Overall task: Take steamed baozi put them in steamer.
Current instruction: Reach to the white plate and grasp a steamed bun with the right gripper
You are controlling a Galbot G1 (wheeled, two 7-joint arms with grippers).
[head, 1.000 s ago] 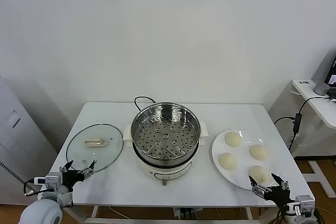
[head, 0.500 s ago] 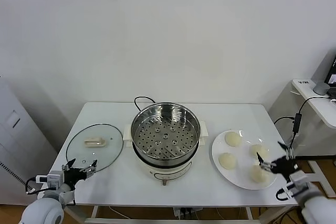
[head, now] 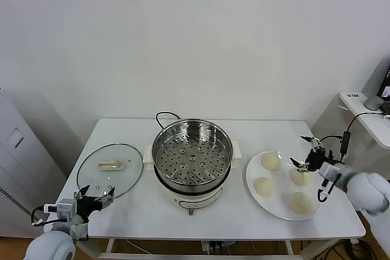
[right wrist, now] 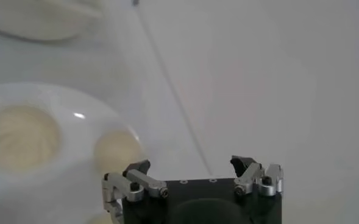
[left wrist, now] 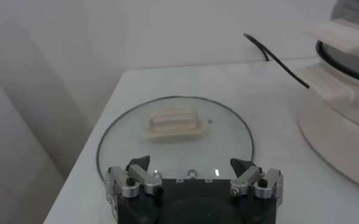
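Note:
The steamer (head: pixel 192 156), a shiny steel pot with an empty perforated tray, stands mid-table on a white base. Four cream-white baozi lie on a white plate (head: pixel 278 203) to its right: far left (head: pixel 270 161), near left (head: pixel 263 186), far right (head: pixel 299 176), near right (head: pixel 301 201). My right gripper (head: pixel 303 153) is open and empty, held high by the plate's far right side. In the right wrist view its gripper (right wrist: pixel 191 165) is open, with one baozi (right wrist: pixel 115 149) close by and another (right wrist: pixel 21 137) beyond. My left gripper (head: pixel 94 198) is open at the front left edge.
A round glass lid (head: pixel 109 168) with a white handle lies left of the steamer; it also shows in the left wrist view (left wrist: pixel 173 131) ahead of the left gripper (left wrist: pixel 191 164). A black cord (head: pixel 163 115) runs behind the steamer. A side table stands at far right.
My right gripper has risen from the table's front right corner and moved back, to the plate's far right side. The left arm has barely moved.

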